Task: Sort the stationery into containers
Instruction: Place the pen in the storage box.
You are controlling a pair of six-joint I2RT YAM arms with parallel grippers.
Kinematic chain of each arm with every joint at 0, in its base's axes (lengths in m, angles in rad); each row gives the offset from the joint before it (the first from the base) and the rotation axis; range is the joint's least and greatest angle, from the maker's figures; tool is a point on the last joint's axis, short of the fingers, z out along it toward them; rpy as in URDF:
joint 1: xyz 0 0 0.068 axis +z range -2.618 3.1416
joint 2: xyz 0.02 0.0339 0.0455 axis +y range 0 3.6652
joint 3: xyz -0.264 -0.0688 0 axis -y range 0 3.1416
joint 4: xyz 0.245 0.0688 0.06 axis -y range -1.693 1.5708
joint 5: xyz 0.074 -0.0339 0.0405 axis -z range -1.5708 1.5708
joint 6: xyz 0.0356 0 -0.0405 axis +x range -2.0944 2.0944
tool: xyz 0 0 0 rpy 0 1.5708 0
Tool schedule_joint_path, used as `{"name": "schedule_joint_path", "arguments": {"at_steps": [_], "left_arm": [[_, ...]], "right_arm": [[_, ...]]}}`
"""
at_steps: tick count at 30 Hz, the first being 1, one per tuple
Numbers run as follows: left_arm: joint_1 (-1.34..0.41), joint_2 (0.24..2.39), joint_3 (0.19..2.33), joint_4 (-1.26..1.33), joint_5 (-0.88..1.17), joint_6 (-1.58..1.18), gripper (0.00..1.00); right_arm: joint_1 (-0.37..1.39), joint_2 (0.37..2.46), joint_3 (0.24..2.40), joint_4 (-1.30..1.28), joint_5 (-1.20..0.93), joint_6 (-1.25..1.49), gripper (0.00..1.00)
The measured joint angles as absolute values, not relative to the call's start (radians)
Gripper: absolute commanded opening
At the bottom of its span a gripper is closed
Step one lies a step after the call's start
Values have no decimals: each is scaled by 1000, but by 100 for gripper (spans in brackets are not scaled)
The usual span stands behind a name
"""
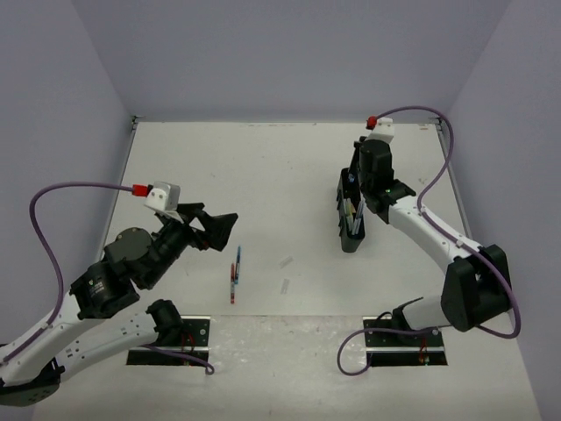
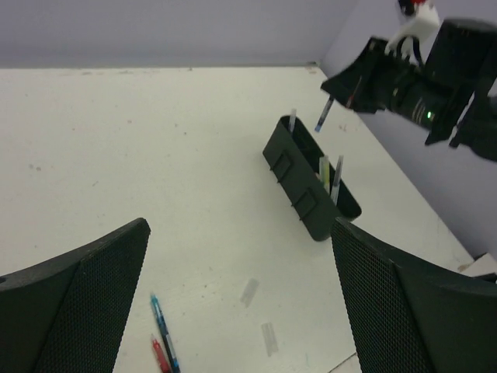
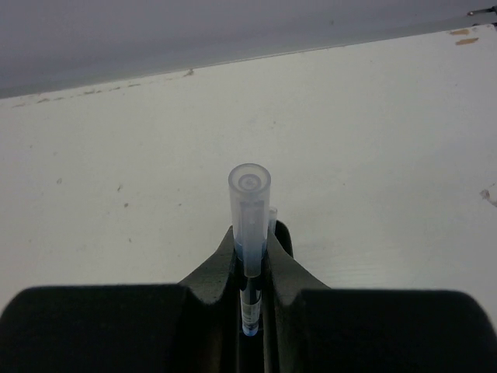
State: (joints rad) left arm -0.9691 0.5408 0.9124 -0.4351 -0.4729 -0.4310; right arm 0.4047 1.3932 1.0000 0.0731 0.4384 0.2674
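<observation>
Your right jaws pinched shut on clear-capped pen (image 3: 249,225), hung tip-down over organiser tray (image 2: 299,190), far right, likely for drop-in. Left jaws spread wide, empty, beside blue pen (image 1: 237,260) and red pen (image 1: 233,288) on near bench (image 1: 289,175).

White worktop (image 1: 263,175): black tray (image 1: 351,244) at three o'clock, blue pen (image 1: 237,257) and red pen (image 1: 232,294) at eight, pale bits (image 1: 285,261) at six.

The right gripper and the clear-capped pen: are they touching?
Touching. The right wrist view shows the right gripper shut on the clear-capped pen, pressed against its barrel on both sides.
</observation>
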Motion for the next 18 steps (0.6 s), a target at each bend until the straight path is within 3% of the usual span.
{"name": "schedule_joint_path", "arguments": {"at_steps": [8,18], "left_arm": [[-969,452,792,-500,-360,-422,100],[-969,400,728,-516,-359,-422,100]], "right_arm": [[337,1553,1135,75,407,263,0],[339,1627,1128,66,379,268,7]]}}
